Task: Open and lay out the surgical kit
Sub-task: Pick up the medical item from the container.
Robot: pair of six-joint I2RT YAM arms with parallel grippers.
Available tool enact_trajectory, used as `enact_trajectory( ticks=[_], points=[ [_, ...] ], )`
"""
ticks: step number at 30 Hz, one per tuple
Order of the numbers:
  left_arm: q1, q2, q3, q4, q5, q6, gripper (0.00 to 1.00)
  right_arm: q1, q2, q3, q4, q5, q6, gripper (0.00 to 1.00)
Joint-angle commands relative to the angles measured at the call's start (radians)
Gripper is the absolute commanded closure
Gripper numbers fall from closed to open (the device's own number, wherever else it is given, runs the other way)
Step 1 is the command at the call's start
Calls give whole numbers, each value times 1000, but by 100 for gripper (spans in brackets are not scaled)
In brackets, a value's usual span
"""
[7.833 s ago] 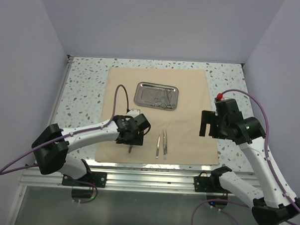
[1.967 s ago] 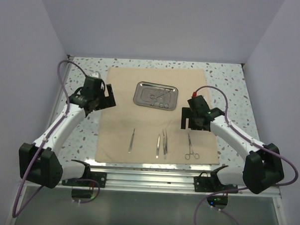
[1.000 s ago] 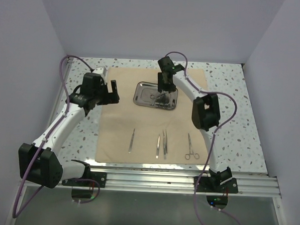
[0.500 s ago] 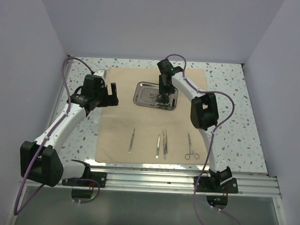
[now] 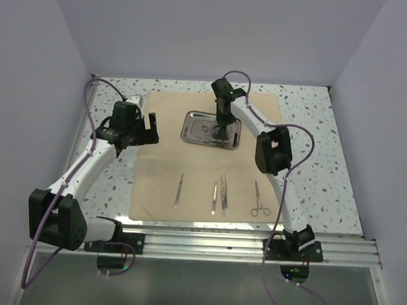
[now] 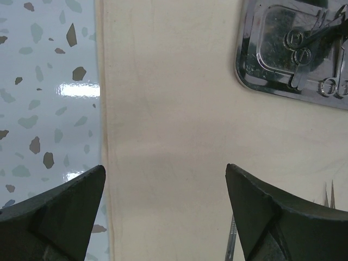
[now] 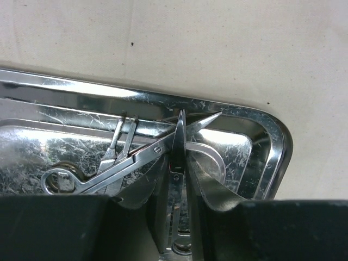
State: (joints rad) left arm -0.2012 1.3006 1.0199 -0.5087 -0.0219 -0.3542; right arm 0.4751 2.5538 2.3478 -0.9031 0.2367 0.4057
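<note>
The surgical kit's tan cloth [image 5: 189,172] lies spread flat with the steel tray [image 5: 193,136] on its far half. My right gripper [image 5: 221,129] is down in the tray [image 7: 272,141], its jaws shut on the blades of a slim pair of scissors [image 7: 178,136]. A second ring-handled instrument [image 7: 109,171] lies crossed under those scissors. Single tweezers [image 5: 178,190], a pair of tweezers [image 5: 219,196] and ring-handled forceps [image 5: 257,199] lie in a row on the near cloth. My left gripper [image 6: 165,167] hovers open over the cloth's [image 6: 163,109] left edge, holding nothing.
Speckled tabletop [image 5: 110,121] surrounds the cloth, with walls on three sides. The metal rail [image 5: 206,244] runs along the near edge. A purple cable [image 5: 90,114] loops beside the left arm. In the left wrist view the tray's corner [image 6: 261,89] shows at upper right.
My right gripper's jaws have closed onto the scissors in the tray and it moved a long way down and across. The left arm has moved up and across and stays open.
</note>
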Motion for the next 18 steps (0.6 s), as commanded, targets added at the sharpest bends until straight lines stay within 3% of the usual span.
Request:
enact_trajectory(
  ticks=[1, 5, 11, 18],
  points=[
    [14, 3, -9, 24, 4, 23, 5, 8, 97, 10, -112, 42, -8, 80],
    [22, 9, -6, 22, 4, 29, 5, 8, 114, -13, -115, 27, -2, 100],
    [25, 31, 19, 13, 10, 41, 5, 8, 50, -42, -80, 19, -18, 100],
    [25, 55, 88, 6, 17, 41, 5, 7, -138, -25, -66, 16, -39, 100]
  ],
)
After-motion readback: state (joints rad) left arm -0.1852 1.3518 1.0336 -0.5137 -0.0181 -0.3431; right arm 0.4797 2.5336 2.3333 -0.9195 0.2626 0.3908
